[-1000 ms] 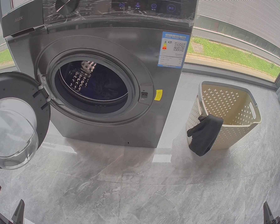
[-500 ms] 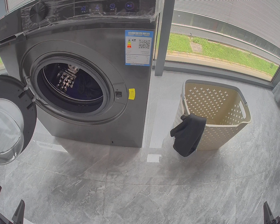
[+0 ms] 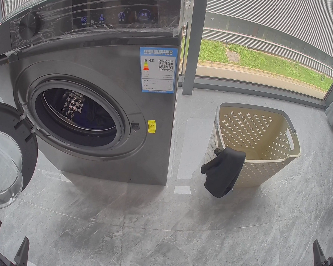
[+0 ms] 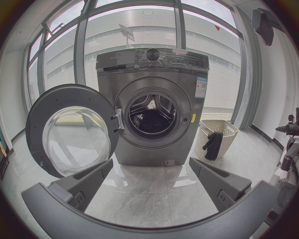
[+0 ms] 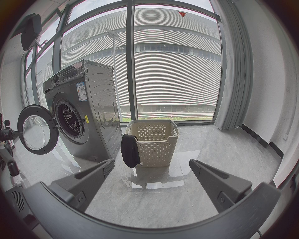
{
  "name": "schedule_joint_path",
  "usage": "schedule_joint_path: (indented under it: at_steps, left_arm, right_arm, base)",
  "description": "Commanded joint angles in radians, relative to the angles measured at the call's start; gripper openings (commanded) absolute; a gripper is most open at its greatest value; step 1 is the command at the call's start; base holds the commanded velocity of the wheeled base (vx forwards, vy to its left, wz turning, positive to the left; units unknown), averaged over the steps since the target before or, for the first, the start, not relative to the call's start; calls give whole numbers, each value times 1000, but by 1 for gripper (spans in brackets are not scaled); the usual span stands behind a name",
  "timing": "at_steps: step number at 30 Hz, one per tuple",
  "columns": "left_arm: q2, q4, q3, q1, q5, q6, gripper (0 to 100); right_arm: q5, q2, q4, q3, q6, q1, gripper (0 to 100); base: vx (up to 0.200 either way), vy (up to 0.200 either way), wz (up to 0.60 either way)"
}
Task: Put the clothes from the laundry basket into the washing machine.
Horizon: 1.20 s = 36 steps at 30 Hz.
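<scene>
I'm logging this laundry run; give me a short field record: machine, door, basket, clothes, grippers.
Machine: grey front-loading washing machine, left of the basket.
Door: round glass-windowed door, swung open.
Basket: cream perforated plastic laundry basket, upright.
Clothes: black garment draped over the basket's rim, hanging outside.
Left gripper: open, empty.
Right gripper: open, empty.

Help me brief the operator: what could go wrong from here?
1. The cloth hangs over the basket rim, mostly outside; a nudge could drop it on the floor.
2. Pulling it sideways might tip the basket, which looks light.
3. The open door juts out beside the drum; an arm heading there could clip it.
</scene>
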Motion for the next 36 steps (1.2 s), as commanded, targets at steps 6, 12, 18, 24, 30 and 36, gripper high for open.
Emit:
schedule_joint_path:
  at_steps: [6, 12, 18, 24, 30, 36]
  left_arm:
    - [-11, 2, 16, 0, 0, 5, 100]
    - [-11, 2, 16, 0, 0, 5, 100]
    - [-11, 2, 16, 0, 0, 5, 100]
    - [-11, 0, 16, 0, 0, 5, 100]
    - [-11, 0, 16, 0, 0, 5, 100]
    - [-12, 0, 16, 0, 0, 7, 100]
  right_arm:
    - [1, -5, 1, 18, -4, -2, 100]
    - [0, -5, 1, 16, -5, -2, 100]
    - [0, -5, 1, 18, -5, -2, 100]
    - [1, -5, 1, 18, -7, -2, 100]
    - [1, -5, 1, 18, -7, -2, 100]
    - [1, -5, 1, 18, -8, -2, 100]
  base:
    - [0, -133, 0]
    - [0, -200, 0]
    - [0, -200, 0]
    - [0, -67, 0]
    - [0, 0, 0]
    - [0, -33, 0]
